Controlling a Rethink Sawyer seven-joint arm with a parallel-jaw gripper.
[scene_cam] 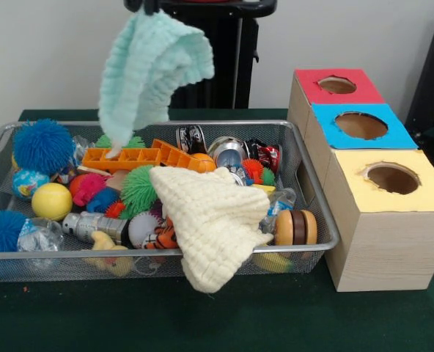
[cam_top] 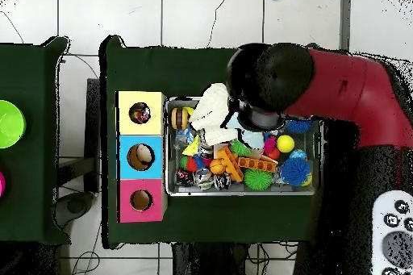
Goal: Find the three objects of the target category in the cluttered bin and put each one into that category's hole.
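Observation:
The wire mesh bin (scene_cam: 239, 122) is full of toys, crushed cans and cloths; it also shows in the overhead view (cam_top: 242, 194). My gripper (scene_cam: 144, 7) shows only at the top edge of the front view. It is shut on a mint-green knitted cloth (scene_cam: 151, 70), which hangs clear above the bin's back left part. A cream knitted cloth (scene_cam: 210, 220) lies over the clutter and droops over the bin's front rim; it also shows in the overhead view (cam_top: 211, 114). In the overhead view my arm (cam_top: 323, 86) covers the gripper.
Three wooden boxes with holes stand right of the bin: red top (scene_cam: 336, 86), blue top (scene_cam: 360, 125), yellow top (scene_cam: 393, 178). The bin holds a blue spiky ball (scene_cam: 42, 144), a yellow ball (scene_cam: 52, 201), an orange tray (scene_cam: 129, 157), cans (scene_cam: 228, 150) and a toy hamburger.

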